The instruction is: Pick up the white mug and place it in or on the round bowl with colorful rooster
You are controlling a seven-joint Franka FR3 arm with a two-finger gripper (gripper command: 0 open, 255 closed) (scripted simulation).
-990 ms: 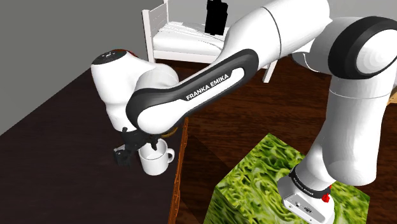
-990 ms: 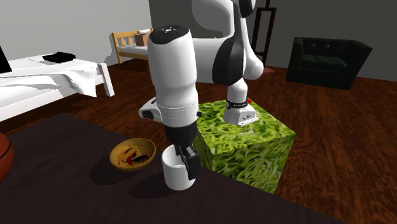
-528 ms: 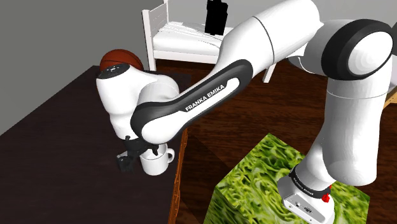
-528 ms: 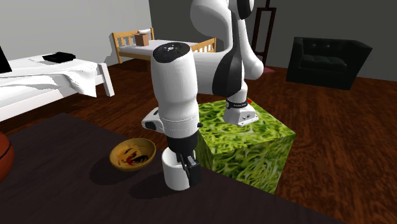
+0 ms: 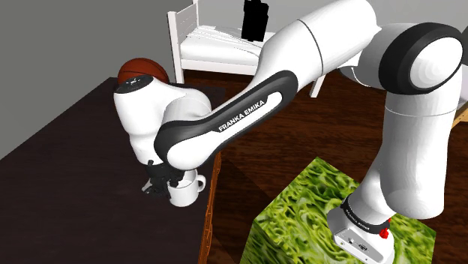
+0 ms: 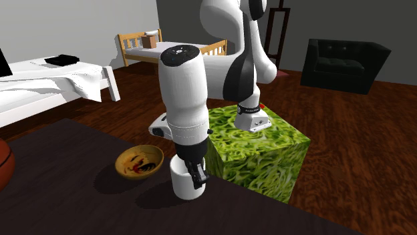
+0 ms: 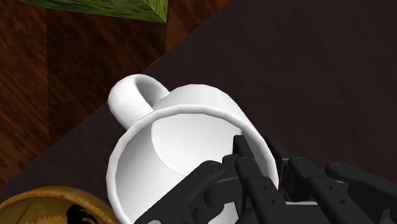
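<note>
The white mug (image 5: 185, 193) stands upright on the dark table (image 5: 67, 172) close to its edge, handle towards the green stand. My black gripper (image 5: 160, 184) has come straight down on it and is shut on its rim. In the wrist view one finger (image 7: 240, 147) is inside the mug (image 7: 184, 137) and the other outside the wall, the gripper (image 7: 261, 156) pinching the wall opposite the handle. The yellow-brown bowl (image 6: 138, 162) with a red rooster figure sits just beside the mug (image 6: 184, 185) on the second exterior view's left; its rim (image 7: 44, 207) shows near the mug.
The green-patterned stand (image 6: 257, 150) rises right beside the table's edge (image 5: 212, 202). An orange-brown ball (image 5: 142, 70) rests at the table's far end. Beyond are white beds (image 6: 47, 77), a dark armchair (image 6: 344, 63) and wooden floor.
The arm lowered the hand over the mug, then the fingers closed from wide apart onto the mug's wall. The mug and the bowl have stayed in place.
</note>
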